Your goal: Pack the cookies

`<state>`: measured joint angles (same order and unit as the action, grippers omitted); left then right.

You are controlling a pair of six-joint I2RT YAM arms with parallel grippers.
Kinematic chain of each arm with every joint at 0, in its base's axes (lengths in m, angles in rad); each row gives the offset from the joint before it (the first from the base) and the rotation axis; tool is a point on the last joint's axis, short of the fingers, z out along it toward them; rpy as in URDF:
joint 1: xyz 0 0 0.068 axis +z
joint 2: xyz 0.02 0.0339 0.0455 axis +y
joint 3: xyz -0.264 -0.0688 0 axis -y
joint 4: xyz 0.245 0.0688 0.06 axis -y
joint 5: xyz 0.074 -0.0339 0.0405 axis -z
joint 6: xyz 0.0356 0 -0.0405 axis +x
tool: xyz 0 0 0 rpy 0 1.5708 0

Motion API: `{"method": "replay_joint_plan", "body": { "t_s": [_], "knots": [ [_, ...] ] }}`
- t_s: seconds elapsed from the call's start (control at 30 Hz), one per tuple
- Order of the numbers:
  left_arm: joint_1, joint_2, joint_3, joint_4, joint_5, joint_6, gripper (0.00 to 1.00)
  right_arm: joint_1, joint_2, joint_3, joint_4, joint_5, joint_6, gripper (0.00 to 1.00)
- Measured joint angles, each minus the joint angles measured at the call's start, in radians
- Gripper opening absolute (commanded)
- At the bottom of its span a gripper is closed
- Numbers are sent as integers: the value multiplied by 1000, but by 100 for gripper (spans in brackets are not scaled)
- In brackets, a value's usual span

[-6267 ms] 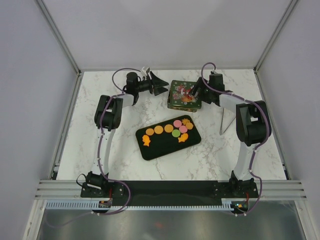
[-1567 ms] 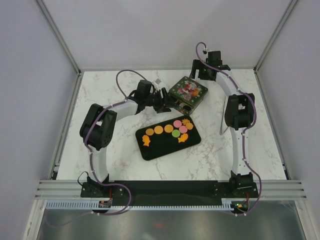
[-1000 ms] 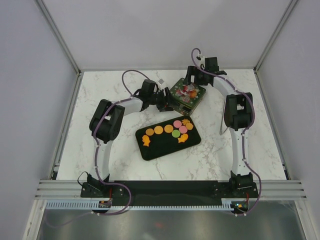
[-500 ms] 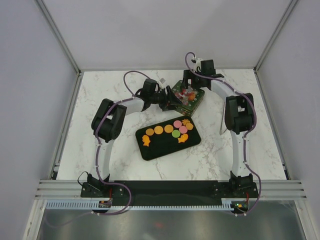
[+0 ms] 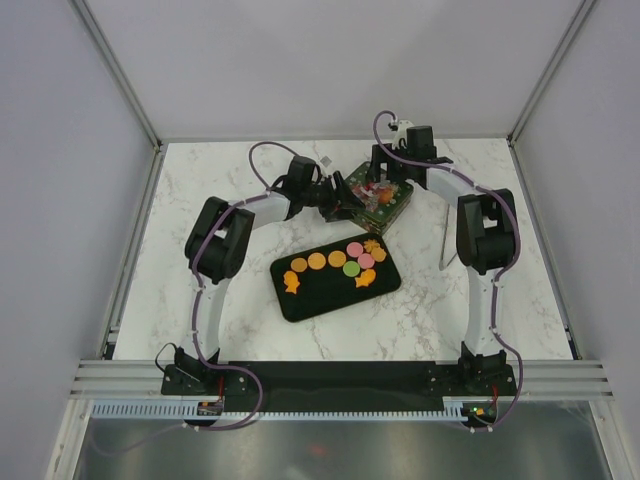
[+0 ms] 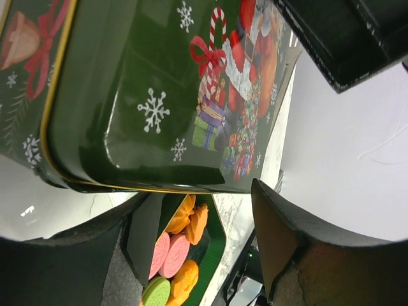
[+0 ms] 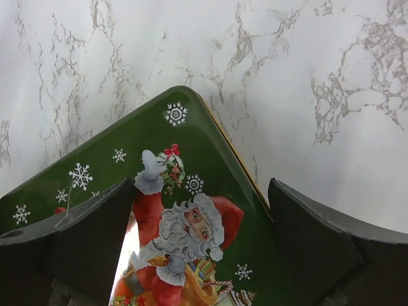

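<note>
Tin (image 5: 378,195), glossy green with rounded corners. Left gripper (image 6: 191,194) straddles its rim, grip unclear; right gripper (image 7: 201,185) hovers spread above.

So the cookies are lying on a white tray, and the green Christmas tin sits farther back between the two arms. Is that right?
Not quite. The tray is dark green, not white, as the left wrist view shows. The rest holds: the cookies lie on it, and the green Christmas tin sits farther back, as you say.
</note>
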<state>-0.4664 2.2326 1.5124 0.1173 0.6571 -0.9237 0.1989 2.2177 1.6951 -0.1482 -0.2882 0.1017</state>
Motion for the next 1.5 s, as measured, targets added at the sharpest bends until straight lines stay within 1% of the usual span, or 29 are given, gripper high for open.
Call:
{"method": "replay_joint_plan", "body": {
  "t_s": [0.3, 0.53, 0.6, 0.8, 0.97, 1.3, 1.4, 1.5],
  "knots": [
    [6, 67, 145, -122, -2, 0, 65, -40, -69, -121, 75, -6, 32, 93],
    [29, 144, 303, -213, -31, 9, 64, -68, -87, -160, 108, -28, 63, 93],
    [37, 155, 328, -224, -48, 16, 64, -70, -93, -169, 110, -31, 68, 93],
    [47, 161, 338, -230, -72, 24, 61, -70, -95, -180, 108, -43, 98, 93],
    [40, 161, 330, -232, -103, 24, 55, -62, -95, -166, 78, -13, 103, 93],
    [27, 114, 194, -74, -165, -8, 42, -26, -95, -135, 21, 100, 96, 93],
    [22, 102, 163, -38, -186, -19, 36, -14, -94, -122, 4, 138, 93, 93],
    [20, 96, 140, -3, -193, -32, 34, -4, -89, -100, -19, 167, 89, 93]
  ]
}}
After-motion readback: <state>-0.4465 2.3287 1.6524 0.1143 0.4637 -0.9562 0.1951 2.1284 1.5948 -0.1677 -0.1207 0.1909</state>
